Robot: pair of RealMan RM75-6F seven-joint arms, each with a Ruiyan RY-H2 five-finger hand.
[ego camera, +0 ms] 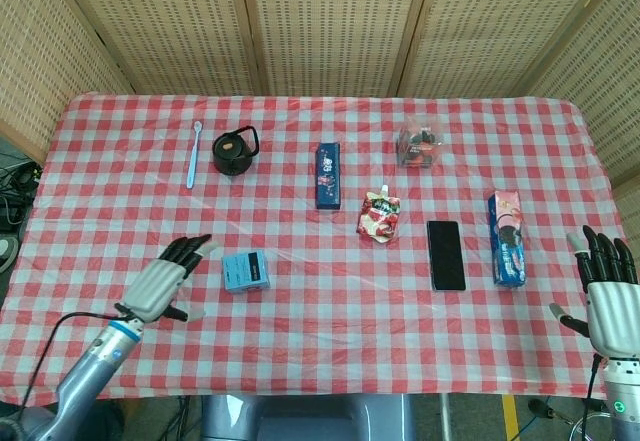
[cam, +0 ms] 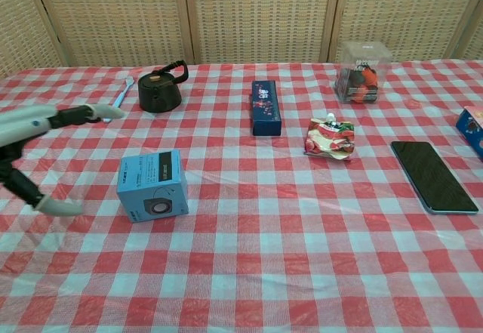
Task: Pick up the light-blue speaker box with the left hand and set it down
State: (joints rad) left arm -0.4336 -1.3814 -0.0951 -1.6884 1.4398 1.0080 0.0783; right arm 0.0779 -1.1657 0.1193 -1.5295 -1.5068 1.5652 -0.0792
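Beside speaker box, left hand spread

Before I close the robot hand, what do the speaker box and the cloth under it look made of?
The speaker box looks like printed cardboard with a smooth, faintly satin finish: crisp folded edges, flat printed faces. The tablecloth looks like thin plastic or coated fabric, hard to say which: it shows creases and a slight sheen.

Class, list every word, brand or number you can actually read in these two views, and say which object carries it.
None can be read for certain.
Light-blue speaker box: dark label strip on top, print too small.
Dark blue box: print blurred.
Clear tub: lettering blurred.
Red pouch: illegible.
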